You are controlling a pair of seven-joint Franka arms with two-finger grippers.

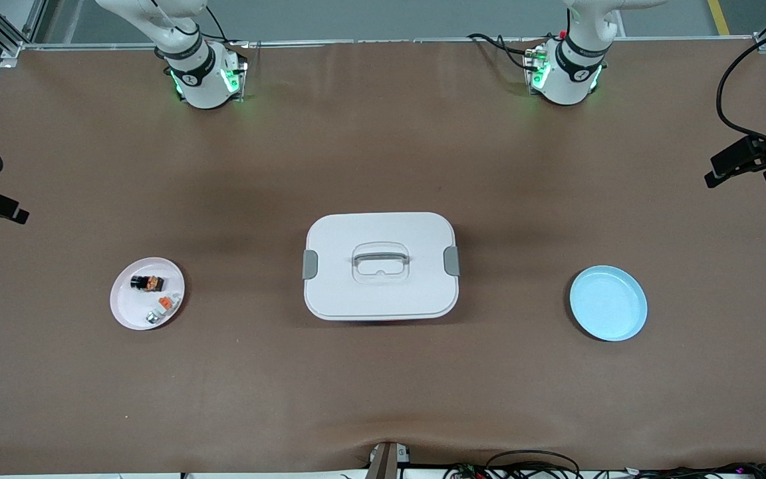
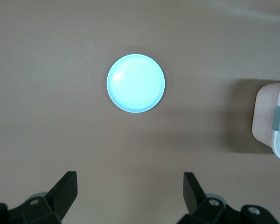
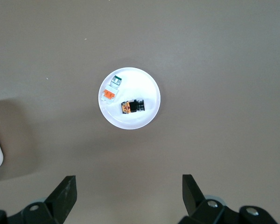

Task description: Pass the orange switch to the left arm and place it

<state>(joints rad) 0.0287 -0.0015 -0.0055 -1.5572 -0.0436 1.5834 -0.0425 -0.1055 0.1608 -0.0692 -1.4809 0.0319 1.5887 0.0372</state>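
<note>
Hanging high above the brown table (image 1: 383,372), the left arm waits while the right arm moves, both with wrists pointing straight down: the right gripper (image 3: 129,196) is over the white plate (image 3: 149,84) toward the right arm's end, the left gripper (image 2: 130,196) over the blue plate (image 2: 136,83) toward the left arm's end. Each gripper's two black fingers are spread wide apart, holding and touching nothing. Between the plates sits the white lidded box (image 1: 381,266), while the orange switch (image 3: 132,107) lies on its side on the white plate, near a small white-grey piece (image 3: 112,89) with an orange tab.
</note>
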